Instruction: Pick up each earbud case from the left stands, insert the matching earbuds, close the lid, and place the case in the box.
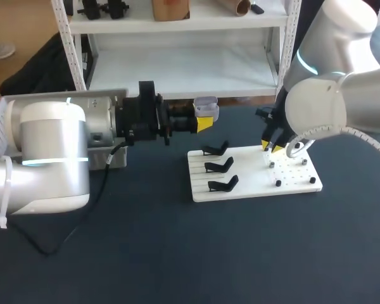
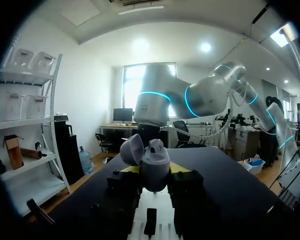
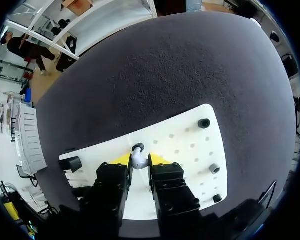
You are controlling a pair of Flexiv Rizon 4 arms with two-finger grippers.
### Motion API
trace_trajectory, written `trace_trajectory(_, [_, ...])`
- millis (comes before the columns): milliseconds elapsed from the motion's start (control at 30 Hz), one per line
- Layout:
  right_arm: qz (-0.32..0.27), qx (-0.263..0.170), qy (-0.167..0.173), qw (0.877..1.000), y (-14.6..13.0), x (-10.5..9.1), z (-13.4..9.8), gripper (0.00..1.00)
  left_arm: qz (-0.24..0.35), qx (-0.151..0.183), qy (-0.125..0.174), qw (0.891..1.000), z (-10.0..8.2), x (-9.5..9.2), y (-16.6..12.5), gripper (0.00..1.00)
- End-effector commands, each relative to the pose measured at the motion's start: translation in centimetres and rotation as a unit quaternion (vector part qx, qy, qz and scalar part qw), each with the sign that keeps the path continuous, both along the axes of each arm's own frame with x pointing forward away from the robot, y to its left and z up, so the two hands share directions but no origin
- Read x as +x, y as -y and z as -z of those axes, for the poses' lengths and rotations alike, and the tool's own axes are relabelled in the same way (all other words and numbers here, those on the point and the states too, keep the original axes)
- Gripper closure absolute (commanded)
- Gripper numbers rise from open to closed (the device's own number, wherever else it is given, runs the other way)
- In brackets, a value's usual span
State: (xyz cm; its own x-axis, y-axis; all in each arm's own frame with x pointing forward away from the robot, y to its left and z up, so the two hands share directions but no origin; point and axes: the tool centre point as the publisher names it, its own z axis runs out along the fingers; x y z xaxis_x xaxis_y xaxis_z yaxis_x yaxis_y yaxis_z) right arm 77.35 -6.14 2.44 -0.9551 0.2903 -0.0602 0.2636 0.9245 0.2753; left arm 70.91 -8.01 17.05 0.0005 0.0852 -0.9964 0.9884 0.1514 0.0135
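Head view: right end effector (image 1: 273,149) pinches an earbud (image 3: 138,160) at the white board (image 1: 253,185); open case (image 1: 206,107), clamped in left end effector (image 1: 204,123), sits up-left of it.

I see a dark cloth-covered counter (image 1: 177,253) with a white perforated board (image 1: 253,190) lying flat on it, right of the middle. Three black stands (image 1: 218,166) sit in a column on the board's left half, and a few small pegs (image 1: 278,183) dot its right half. A pale box (image 1: 117,159) sits at the counter's far left, mostly hidden from me. A black cable (image 1: 69,234) trails across the cloth at near left
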Motion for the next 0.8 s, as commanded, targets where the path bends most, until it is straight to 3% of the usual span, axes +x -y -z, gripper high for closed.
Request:
trace_trajectory(33, [0.0, -0.002, -0.001, 1.0, -0.1, -0.1, 0.0, 1.0, -0.002, -0.002, 0.001, 1.0, 0.1, -0.1, 0.0, 1.0])
trace_trajectory(467, [0.003, -0.015, 0.011, 1.0, 0.0, -0.8, -3.2, 1.0, -0.002, -0.002, 0.001, 1.0, 0.1, -0.1, 0.0, 1.0])
trace_trajectory(800, [-0.08, -0.046, 0.035, 0.995, 0.6, -4.6, -9.9, 1.0, -0.002, -0.002, 0.001, 1.0, 0.1, -0.1, 0.0, 1.0])
